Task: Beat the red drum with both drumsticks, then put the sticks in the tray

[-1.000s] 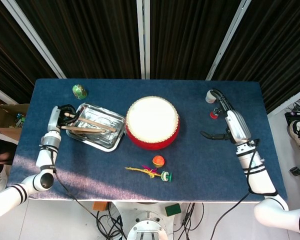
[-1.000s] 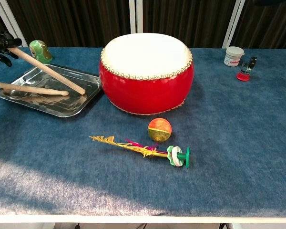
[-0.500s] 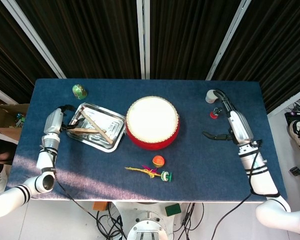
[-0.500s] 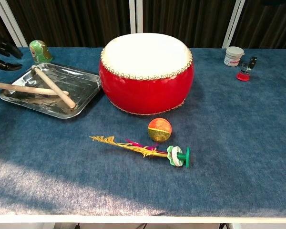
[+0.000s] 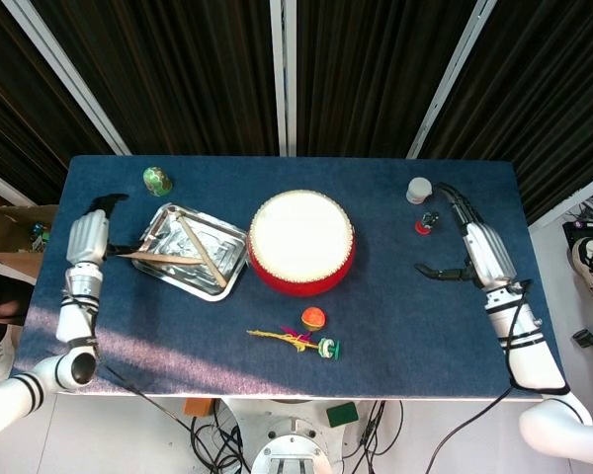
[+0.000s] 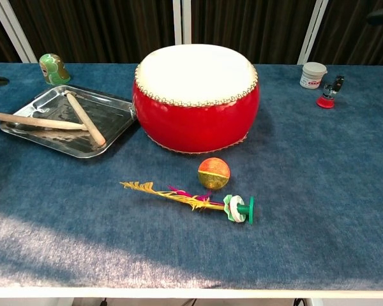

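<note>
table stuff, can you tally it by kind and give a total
drumsticks: 2
tray: 1
drum: 1
ball: 1
feather shuttlecock: 1
green figurine: 1
white jar: 1
small red-based item: 1
total: 9

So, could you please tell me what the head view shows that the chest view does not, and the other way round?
Only the head view shows both hands whole: the left hand beside the tray, holding nothing, and the right hand open over the cloth, right of the drum. Only the chest view shows the drum's red side wall and studded rim clearly.

Both show the red drum, the metal tray with two drumsticks crossed in it, one poking over the left rim, the green figurine, the orange ball, the feathered shuttlecock and the white jar.
</note>
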`<state>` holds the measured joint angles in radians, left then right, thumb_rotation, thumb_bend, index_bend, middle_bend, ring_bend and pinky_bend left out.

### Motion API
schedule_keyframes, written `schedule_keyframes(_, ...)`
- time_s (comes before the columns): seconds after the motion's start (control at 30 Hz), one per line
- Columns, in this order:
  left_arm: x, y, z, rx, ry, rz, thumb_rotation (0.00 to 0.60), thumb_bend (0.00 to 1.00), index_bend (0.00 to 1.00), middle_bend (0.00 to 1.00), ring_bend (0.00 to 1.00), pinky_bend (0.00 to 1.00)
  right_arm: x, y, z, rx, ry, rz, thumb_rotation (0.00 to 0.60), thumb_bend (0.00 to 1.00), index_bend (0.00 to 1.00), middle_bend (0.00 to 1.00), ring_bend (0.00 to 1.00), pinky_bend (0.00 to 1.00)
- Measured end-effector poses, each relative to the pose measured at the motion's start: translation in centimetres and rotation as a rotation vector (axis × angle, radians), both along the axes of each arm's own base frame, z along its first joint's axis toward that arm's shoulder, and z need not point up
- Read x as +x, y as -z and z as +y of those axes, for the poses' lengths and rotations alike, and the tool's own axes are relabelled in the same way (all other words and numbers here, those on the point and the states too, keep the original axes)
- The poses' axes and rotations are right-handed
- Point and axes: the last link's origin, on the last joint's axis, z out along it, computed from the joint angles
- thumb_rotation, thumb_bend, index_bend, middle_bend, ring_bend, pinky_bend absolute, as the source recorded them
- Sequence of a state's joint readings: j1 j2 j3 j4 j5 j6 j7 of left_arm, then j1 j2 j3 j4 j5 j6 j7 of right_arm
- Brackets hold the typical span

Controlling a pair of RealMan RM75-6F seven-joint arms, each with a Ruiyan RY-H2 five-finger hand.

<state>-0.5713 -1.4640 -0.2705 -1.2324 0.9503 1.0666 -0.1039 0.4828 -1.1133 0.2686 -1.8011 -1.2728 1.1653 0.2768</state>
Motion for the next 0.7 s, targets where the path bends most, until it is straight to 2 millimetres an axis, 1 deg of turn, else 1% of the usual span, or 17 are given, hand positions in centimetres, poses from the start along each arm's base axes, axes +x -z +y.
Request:
schedule_keyframes(0.1, -0.3, -2.4, -1.2, 0.067, 0.033, 0.05, 0.6, 0.14, 0.25, 0.21, 0.14, 0.23, -1.2, -0.6, 0.5, -0.011, 0.023, 0.116, 0.6, 0.18, 0.0, 0.12, 0.02, 0.14)
schedule_keyframes(0.2, -1.2, -5.2, -3.3, 0.134, 0.065, 0.141, 0.6, 0.14, 0.25, 0.21, 0.14, 0.23, -2.7, -1.3, 1.4, -0.035, 0.05, 0.253, 0.6, 0.18, 0.0, 0.13, 0.02, 0.15)
schedule_keyframes(0.27, -2.2, -7.1, -5.2, 0.157, 0.082, 0.225, 0.6, 0.14, 0.25, 0.22, 0.15, 0.22, -3.9, -1.8, 2.3, -0.056, 0.07, 0.356, 0.6, 0.19, 0.0, 0.12, 0.02, 0.15)
schedule_keyframes(0.33, -3.2, -8.6, -7.5, 0.151, 0.086, 0.303, 0.6, 0.14, 0.27, 0.23, 0.17, 0.22, -5.1, -2.2, 3.4, -0.073, 0.09, 0.444, 0.6, 0.19, 0.0, 0.11, 0.02, 0.14)
schedule_keyframes(0.37, -3.6, -9.0, -8.5, 0.144, 0.085, 0.332, 0.6, 0.14, 0.28, 0.24, 0.18, 0.22, -6.0, -2.4, 4.3, -0.085, 0.108, 0.498, 0.6, 0.19, 0.0, 0.11, 0.02, 0.14)
schedule_keyframes(0.47, -4.5, -9.8, -11.5, 0.142, 0.073, 0.379, 0.6, 0.14, 0.29, 0.25, 0.18, 0.22, -8.0, -2.9, 6.9, -0.109, 0.157, 0.572, 0.6, 0.2, 0.0, 0.11, 0.02, 0.14)
schedule_keyframes(0.53, -4.7, -9.8, -13.5, 0.145, 0.069, 0.387, 0.6, 0.14, 0.29, 0.25, 0.18, 0.22, -8.8, -3.1, 8.2, -0.127, 0.177, 0.582, 0.6, 0.2, 0.0, 0.11, 0.02, 0.13)
schedule_keyframes(0.7, -4.4, -9.0, -18.2, 0.084, 0.076, 0.352, 0.6, 0.14, 0.29, 0.25, 0.18, 0.22, -10.9, -3.0, 12.1, -0.174, 0.22, 0.574, 0.6, 0.2, 0.0, 0.11, 0.02, 0.13)
